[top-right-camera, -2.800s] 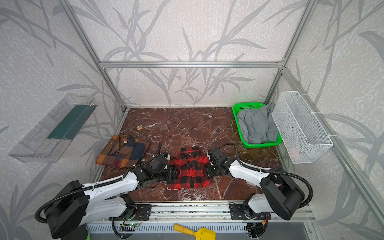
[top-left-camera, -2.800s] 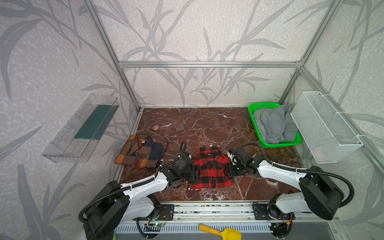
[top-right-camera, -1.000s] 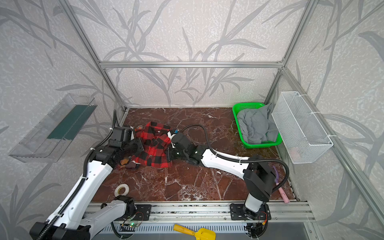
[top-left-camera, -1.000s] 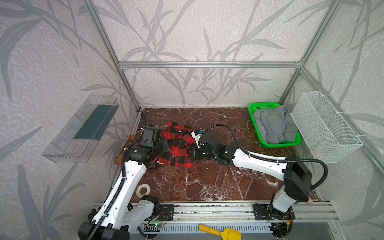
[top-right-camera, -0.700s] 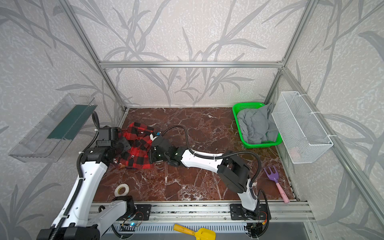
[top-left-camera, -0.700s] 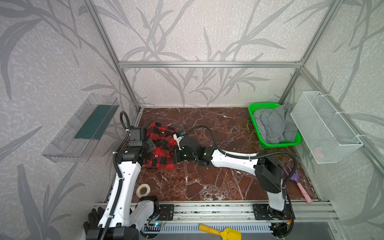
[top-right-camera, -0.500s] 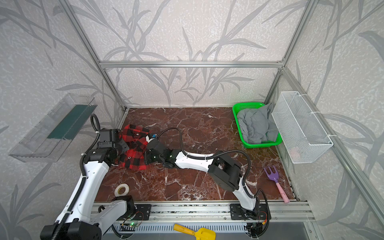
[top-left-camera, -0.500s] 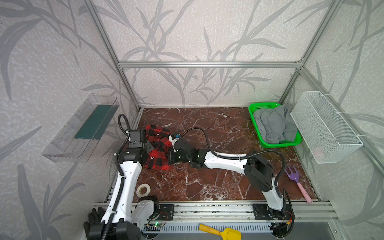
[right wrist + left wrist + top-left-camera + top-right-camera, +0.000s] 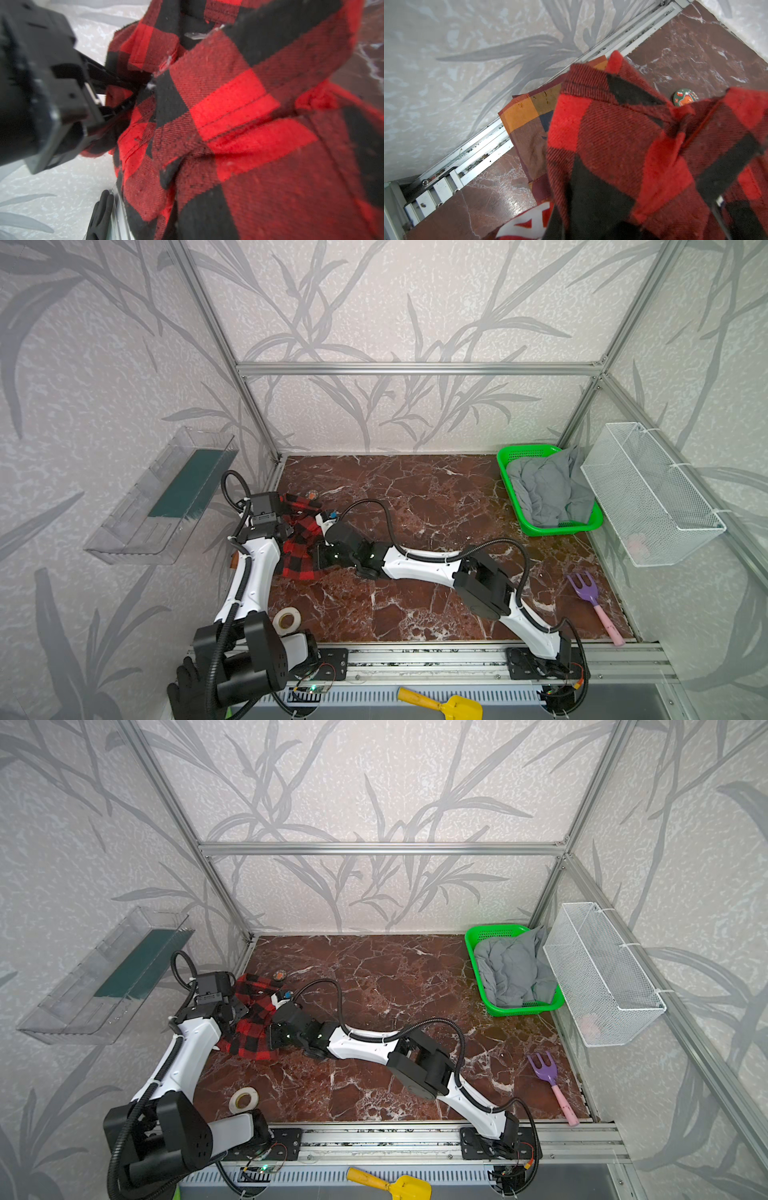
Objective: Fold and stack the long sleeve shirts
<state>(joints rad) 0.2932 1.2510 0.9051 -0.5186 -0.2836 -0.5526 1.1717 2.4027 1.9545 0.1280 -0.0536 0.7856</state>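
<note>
Farthest left, a clear bin [image 9: 162,497] hangs on the wall, well apart from where I am working. My left claw [image 9: 286,529] reaches in beside the table's left rail, and the right wrist view shows it plainly [image 9: 136,91]: its black fingers are pinched tight on a fold of the red-and-black shirt [image 9: 301,547]. Beneath that, in the left wrist view, the brown plaid shirt [image 9: 527,124] lies flat on the marble table [image 9: 415,510] with one edge against the rail, and the red cloth covers much of it. In both top views my left arm and the red cloth hide nearly all of it. A roll of tape [image 9: 286,619] lies on the table nearer my base, apart from both shirts. The red-and-black shirt is bunched and rumpled between my two claws, over the left part of the table; I cannot tell whether its lower edge touches the marble. A small round badge [image 9: 312,493] lies just behind it. My right claw [image 9: 321,556] has reached across the middle and is closed hard on the shirt's right side, its fingertips buried in the folds. Far to the right, a green basket [image 9: 509,460] holds a gray cloth [image 9: 544,489], a purple rake [image 9: 590,597] lies near the front edge, and a white wire basket [image 9: 648,497] hangs on the right wall.
</note>
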